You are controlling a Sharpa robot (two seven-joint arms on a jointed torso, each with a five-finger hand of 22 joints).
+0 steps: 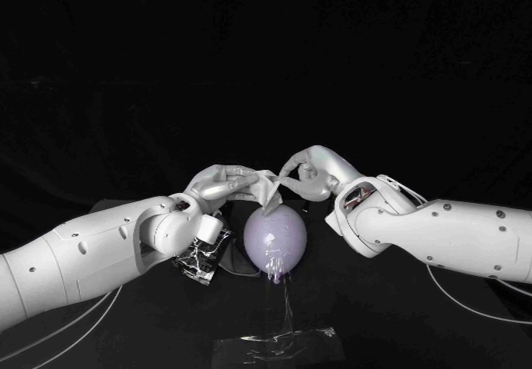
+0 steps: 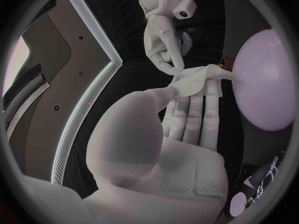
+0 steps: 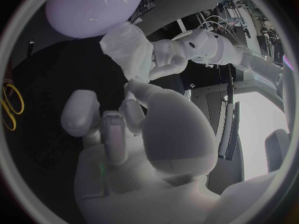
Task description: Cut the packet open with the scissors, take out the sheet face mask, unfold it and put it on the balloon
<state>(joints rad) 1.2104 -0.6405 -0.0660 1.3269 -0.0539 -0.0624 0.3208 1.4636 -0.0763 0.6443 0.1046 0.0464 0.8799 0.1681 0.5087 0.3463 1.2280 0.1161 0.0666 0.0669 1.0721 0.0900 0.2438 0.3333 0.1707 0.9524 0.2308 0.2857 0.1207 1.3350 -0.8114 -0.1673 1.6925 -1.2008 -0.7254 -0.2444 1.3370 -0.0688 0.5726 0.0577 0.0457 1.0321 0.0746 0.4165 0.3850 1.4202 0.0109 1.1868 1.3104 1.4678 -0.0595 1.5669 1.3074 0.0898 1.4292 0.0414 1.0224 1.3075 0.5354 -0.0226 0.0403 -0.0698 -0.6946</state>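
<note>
The left hand and right hand pinched the mask at 12 o'clock of the balloon; soft, limp, probably slippery, it called for edge grips.

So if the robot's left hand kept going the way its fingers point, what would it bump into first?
Most likely the right hand. The left hand points across the sheet mask it holds, straight at it; the balloon sits off to one side.

Left hand pinches crumpled white sheet mask, thumb against fingers. Right hand grips its other edge. Mask tip seemingly touches pale balloon.
</note>
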